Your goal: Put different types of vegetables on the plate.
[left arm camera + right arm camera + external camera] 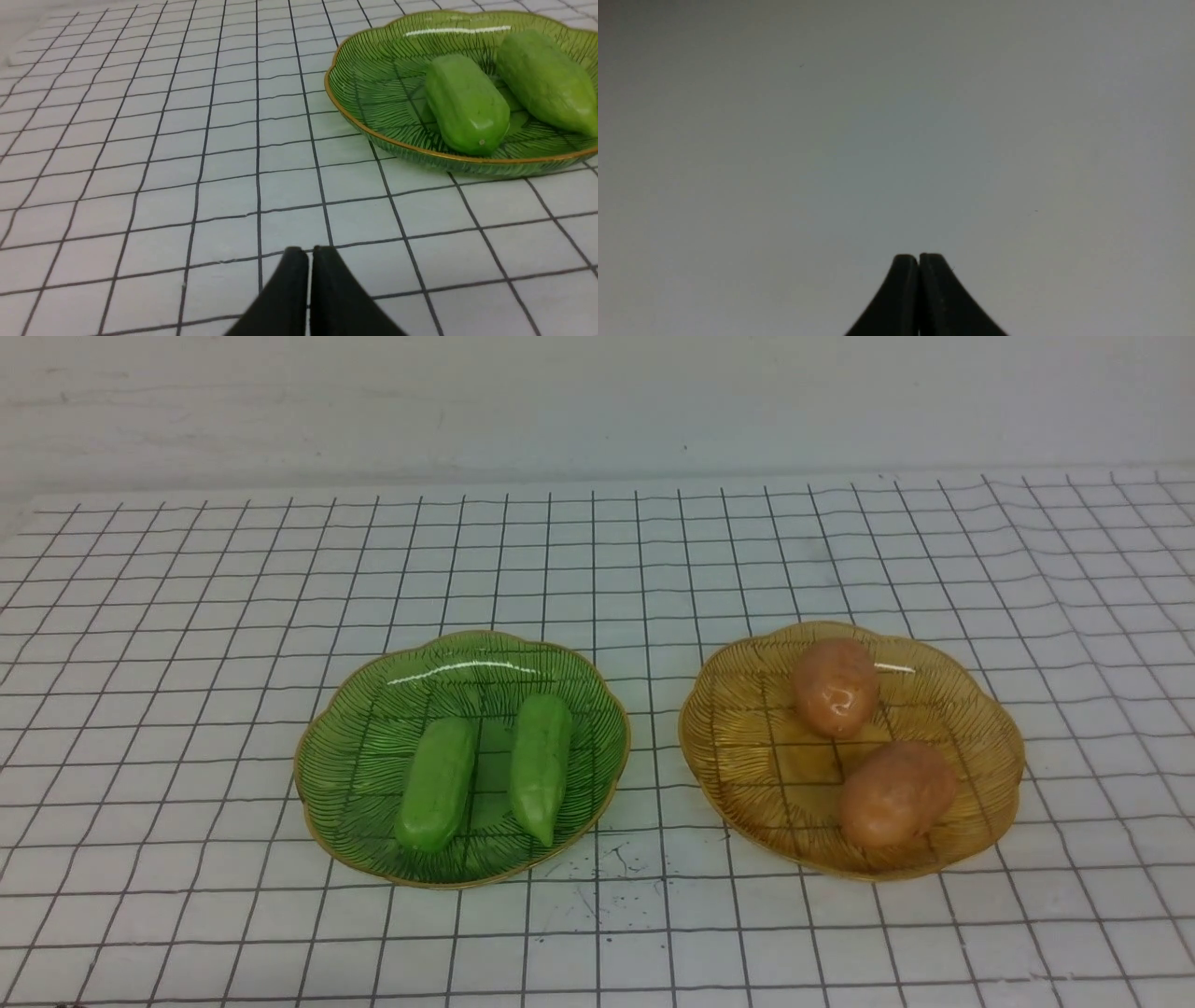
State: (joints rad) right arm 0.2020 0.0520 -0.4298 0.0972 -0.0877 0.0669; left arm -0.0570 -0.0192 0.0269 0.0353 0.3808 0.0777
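Note:
Two light-green cucumber pieces lie side by side on a green glass plate (355, 747): a blunt one (436, 795) and one with a pointed end (540, 765). Two orange-brown potatoes, one farther back (836, 687) and one nearer (896, 793), lie on an amber glass plate (747, 756). Neither arm shows in the front view. In the left wrist view my left gripper (310, 252) is shut and empty, low over the grid cloth, apart from the green plate (373, 84) and its cucumbers (465, 105) (544, 79). My right gripper (919, 257) is shut and empty before a plain grey surface.
A white cloth with a black grid (187, 616) covers the table. A pale wall (597, 401) rises behind it. Small dark specks (607, 873) mark the cloth between the plates near the front.

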